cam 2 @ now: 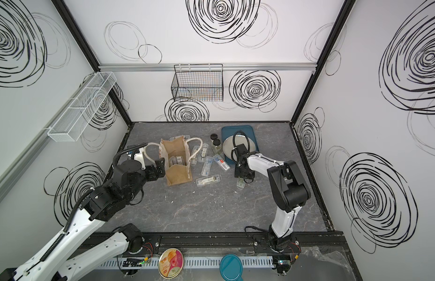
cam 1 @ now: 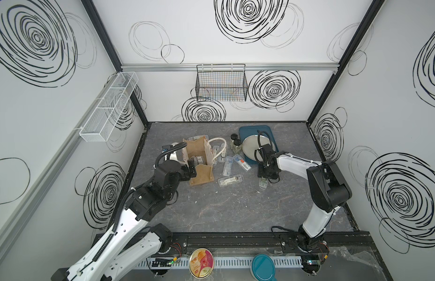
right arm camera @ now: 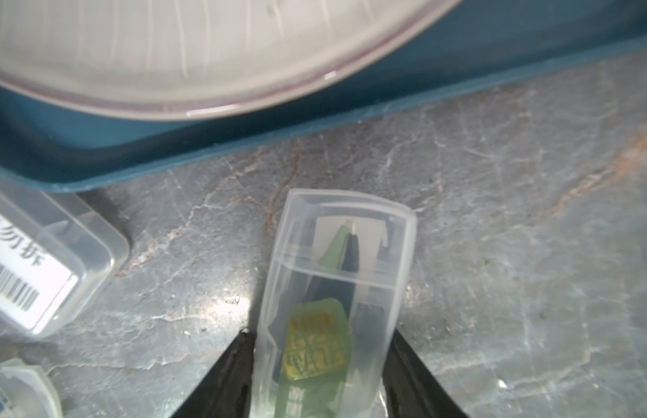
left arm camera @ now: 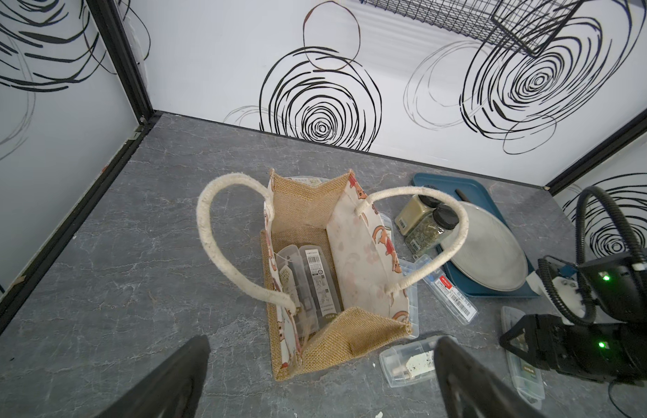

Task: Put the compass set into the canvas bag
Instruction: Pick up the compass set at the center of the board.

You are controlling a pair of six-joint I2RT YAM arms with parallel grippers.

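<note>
While the grey table (cam 1: 236,206) carries a blue tray (cam 1: 245,130) at one o'clock, the canvas bag (cam 1: 202,175) stands open at ten o'clock. The left gripper (cam 1: 192,167), fingers spread wide, hangs at the bag's nine o'clock. At its three o'clock, the right gripper (right arm camera: 321,336) clamps the tabletop compass set (right arm camera: 336,253).

Your desk's (cam 1: 236,209) front half lies free; toward the back edge, canvas bag (cam 1: 198,158), compass sets (cam 1: 230,180) and tray (cam 1: 248,130) crowd, seemingly touching.
</note>
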